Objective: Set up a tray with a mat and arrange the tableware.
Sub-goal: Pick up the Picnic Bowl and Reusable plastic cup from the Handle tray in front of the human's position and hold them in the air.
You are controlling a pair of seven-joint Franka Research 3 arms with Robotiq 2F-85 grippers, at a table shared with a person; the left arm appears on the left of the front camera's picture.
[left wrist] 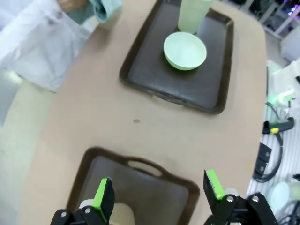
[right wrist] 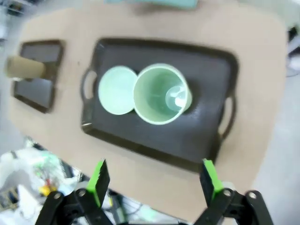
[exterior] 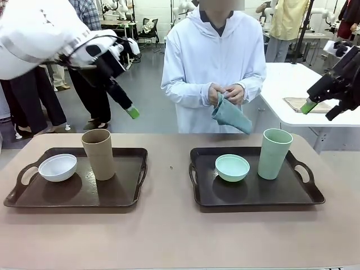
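Two dark trays lie on the table. The left tray (exterior: pixel 121 194) holds a white bowl (exterior: pixel 57 167) and a tan tumbler (exterior: pixel 99 153). On the right tray (exterior: pixel 281 194) stand a mint bowl (exterior: pixel 232 167) and a mint tumbler (exterior: pixel 274 153). Behind the table, a person holds a folded teal mat (exterior: pixel 232 117) in both hands. My left gripper (exterior: pixel 129 109) hangs open, high above the left tray (left wrist: pixel 154 187). My right gripper (exterior: pixel 320 109) is open too, raised at the far right; from above it looks down on the mint tumbler (right wrist: pixel 161 93) and mint bowl (right wrist: pixel 115 89).
A bare strip of tan table (exterior: pixel 169 169) runs between the trays, with a small dark speck on it. A white table (exterior: pixel 292 84) stands at the back right. Other people and equipment are farther back.
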